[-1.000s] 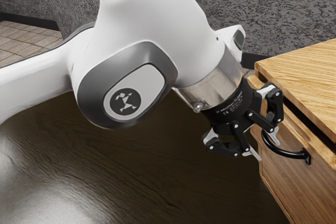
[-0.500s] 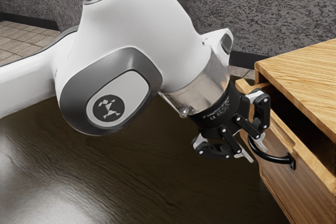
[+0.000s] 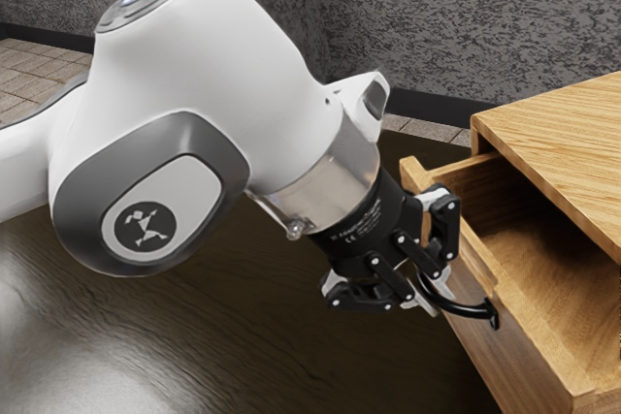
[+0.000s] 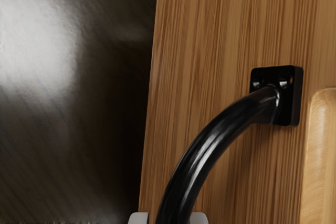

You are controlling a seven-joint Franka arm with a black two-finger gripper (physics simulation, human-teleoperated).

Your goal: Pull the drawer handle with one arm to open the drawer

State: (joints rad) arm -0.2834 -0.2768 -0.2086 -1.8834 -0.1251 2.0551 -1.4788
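Observation:
A wooden drawer (image 3: 532, 257) stands pulled well out of the cabinet (image 3: 568, 138) at the exterior view's right, its empty inside showing. A black curved handle (image 3: 470, 308) is fixed on the drawer front (image 3: 490, 348). My black gripper (image 3: 433, 279) is shut on that handle, one finger on each side of the bar. In the wrist view the handle (image 4: 218, 137) arcs from its square mount (image 4: 283, 85) on the drawer front (image 4: 210, 35) down to my hand.
A dark glossy tabletop (image 3: 194, 346) spreads under the arm and to the left of the drawer front (image 4: 68, 108). A rough grey wall (image 3: 485, 16) rises behind the cabinet. Tiled floor (image 3: 29, 75) lies at the far left.
My gripper has moved toward the exterior view's left and downward with the handle in it, and the drawer has slid from barely open to well out of the cabinet.

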